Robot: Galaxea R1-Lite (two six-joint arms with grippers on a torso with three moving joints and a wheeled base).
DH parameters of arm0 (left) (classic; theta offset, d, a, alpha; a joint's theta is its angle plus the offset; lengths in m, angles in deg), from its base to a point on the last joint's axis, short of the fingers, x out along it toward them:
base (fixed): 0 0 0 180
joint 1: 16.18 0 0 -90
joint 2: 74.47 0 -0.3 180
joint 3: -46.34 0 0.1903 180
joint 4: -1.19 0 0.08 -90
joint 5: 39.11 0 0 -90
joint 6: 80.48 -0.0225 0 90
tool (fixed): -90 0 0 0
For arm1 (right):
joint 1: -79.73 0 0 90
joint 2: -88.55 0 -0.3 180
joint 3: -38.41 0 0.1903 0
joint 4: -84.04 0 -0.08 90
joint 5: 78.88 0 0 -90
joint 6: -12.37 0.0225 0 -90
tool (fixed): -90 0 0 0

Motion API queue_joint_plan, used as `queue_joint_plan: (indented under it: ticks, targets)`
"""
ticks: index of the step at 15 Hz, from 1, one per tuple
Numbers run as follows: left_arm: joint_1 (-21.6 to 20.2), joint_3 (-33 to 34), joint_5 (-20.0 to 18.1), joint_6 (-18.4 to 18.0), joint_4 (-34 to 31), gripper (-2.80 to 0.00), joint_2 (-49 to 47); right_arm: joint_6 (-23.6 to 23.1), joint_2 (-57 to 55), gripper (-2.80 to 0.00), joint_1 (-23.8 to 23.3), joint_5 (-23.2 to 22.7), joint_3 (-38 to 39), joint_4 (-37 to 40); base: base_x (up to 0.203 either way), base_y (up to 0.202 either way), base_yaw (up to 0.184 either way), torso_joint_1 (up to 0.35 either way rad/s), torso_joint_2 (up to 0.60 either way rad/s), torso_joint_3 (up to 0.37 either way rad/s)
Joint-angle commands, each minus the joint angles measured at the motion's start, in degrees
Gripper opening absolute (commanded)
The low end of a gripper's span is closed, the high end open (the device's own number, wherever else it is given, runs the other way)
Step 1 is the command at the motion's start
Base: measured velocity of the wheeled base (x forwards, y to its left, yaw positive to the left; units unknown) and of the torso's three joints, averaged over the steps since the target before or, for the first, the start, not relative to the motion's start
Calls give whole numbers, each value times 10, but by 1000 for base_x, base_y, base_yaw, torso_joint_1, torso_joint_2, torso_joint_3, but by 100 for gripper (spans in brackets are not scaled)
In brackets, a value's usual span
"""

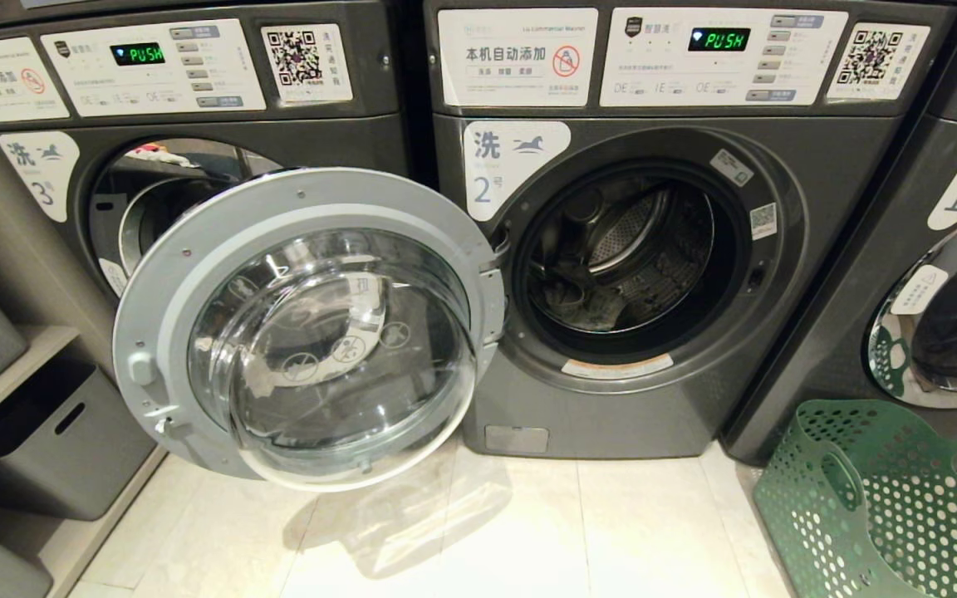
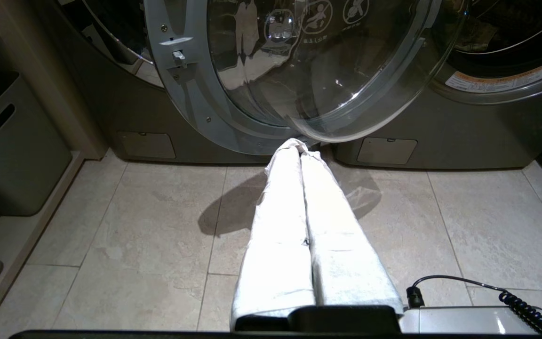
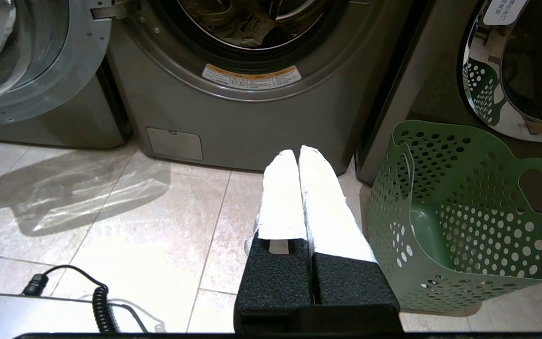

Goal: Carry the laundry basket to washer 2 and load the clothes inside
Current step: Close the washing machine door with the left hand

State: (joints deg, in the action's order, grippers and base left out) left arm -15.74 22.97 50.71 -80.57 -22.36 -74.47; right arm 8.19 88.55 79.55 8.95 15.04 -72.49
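Washer 2 stands in the middle with its round door swung wide open to the left. Crumpled grey-beige clothes lie low in its drum. The green laundry basket stands on the floor to the right, against washer 1, and nothing shows inside it. My left gripper is shut and empty, low over the floor just below the open door's rim. My right gripper is also shut and empty, in front of washer 2's base, just left of the basket. Neither arm appears in the head view.
Washer 3 is on the left behind the open door, with its own closed door showing. Washer 1 on the right has its door closed. Grey storage bins sit on low shelves at far left. A coiled cable runs by the robot's base.
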Motion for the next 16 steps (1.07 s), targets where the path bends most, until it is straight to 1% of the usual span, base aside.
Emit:
queue_joint_plan:
  ticks: [1, 9, 12, 13, 14, 16]
  targets:
    - [0, 0, 0, 0, 0, -280, -1, 0, -1, -280, 0, 0, 0, 0, 0, 0, 0, 0, 0, 0]
    - [0, 0, 0, -1, 0, -280, -1, 0, -1, -280, 0, 1, 0, 0, 0, 0, 0, 0, 0, 0]
    - [0, 0, 0, -5, 0, -280, -1, -1, -1, -280, 0, -1, 0, 0, 0, 0, 0, 0, 0, 0]
    - [0, 0, -2, -12, 2, -280, -1, -2, -1, -280, 0, -1, 0, -1, 0, 0, 0, 0, 0, 0]
    - [0, -15, -4, -20, 6, -280, -1, -8, -1, -280, 0, -2, 0, 0, 0, 0, 0, 0, 0, 0]
    - [0, -98, -6, -28, -13, -280, -16, -14, -1, -280, 0, 0, 1, 0, 0, 0, 0, 0, 0, 0]
